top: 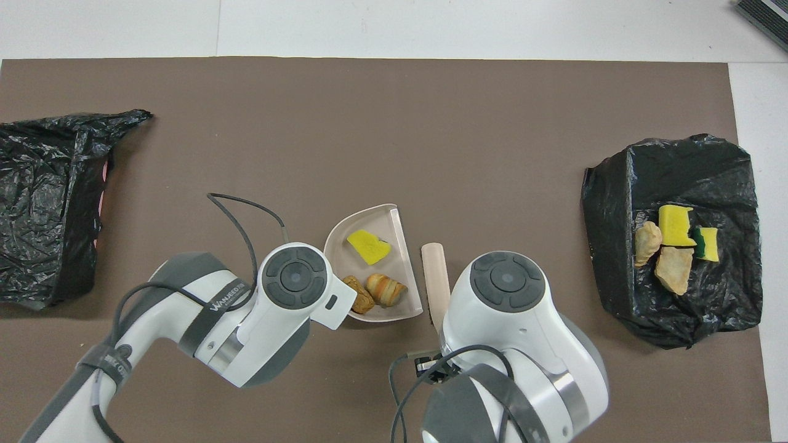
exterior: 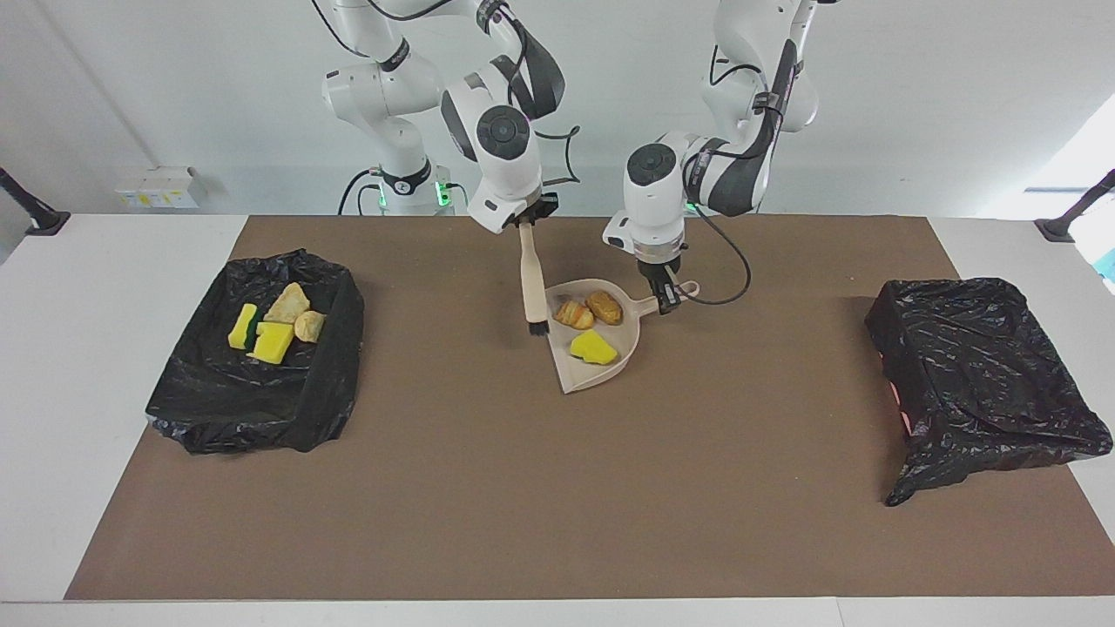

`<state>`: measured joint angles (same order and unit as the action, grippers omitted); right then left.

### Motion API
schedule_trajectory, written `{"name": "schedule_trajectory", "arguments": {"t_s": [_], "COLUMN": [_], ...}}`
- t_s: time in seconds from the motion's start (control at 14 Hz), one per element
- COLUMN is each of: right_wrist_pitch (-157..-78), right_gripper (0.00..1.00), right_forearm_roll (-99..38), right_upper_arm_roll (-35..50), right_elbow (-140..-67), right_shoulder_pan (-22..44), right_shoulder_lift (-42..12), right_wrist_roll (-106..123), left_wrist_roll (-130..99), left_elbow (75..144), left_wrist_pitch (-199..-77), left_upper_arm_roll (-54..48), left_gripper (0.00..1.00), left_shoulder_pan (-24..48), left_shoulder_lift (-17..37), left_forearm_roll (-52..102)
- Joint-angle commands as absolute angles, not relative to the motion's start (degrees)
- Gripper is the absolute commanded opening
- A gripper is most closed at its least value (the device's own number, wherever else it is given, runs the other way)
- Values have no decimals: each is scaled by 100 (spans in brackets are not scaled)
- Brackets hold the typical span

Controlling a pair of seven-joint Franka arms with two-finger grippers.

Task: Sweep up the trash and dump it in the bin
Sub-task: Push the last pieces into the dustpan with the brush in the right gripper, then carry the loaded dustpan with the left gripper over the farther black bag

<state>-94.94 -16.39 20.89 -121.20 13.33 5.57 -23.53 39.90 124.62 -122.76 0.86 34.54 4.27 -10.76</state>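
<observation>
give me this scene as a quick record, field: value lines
left gripper: shut on the dustpan handle
right gripper: shut on the brush handle
dustpan: mid table, holding three pieces
pieces in dustpan: yellow sponge bit, croissant-like chunk, orange-brown chunk
brush: upright, bristles down beside the dustpan's open edge
loose trash on mat: none seen
filled bin: black-lined, at the right arm's end, several pieces inside
other bin: covered in black bag, at the left arm's end
</observation>
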Motion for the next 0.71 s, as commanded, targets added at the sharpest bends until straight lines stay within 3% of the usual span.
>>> {"name": "schedule_trajectory", "arguments": {"t_s": [0.0,0.28,0.43,0.64], "right_wrist_pitch": [-9482,-10088,-10772,-11161], "right_gripper": [0,0,0,0], "right_forearm_roll": [-1590,-1837,-1941,-2294], "right_upper_arm_roll": [2224,2276,2285,2285], "right_elbow": [-12374,-12778,-13059,-13087], "right_shoulder_pan": [1694,2327,2591,2767], "right_shoulder_lift": [1115,1257,1065,669], "right_wrist_roll": [-2977,-3741,-3955,-4112], "left_wrist_roll": [4647,5596,6027,6739], "left_elbow": [12253,11674,10877,9759], "left_wrist_pitch": [-12305,-12095,-11535,-10751], "left_upper_arm_roll": [70,70,70,79], "left_gripper": [0,0,0,0], "left_shoulder_pan": [2929,2208,1813,1303], "left_shoulder_lift": [395,466,701,1063], "left_forearm_roll": [-766,-388,-343,-62]}}
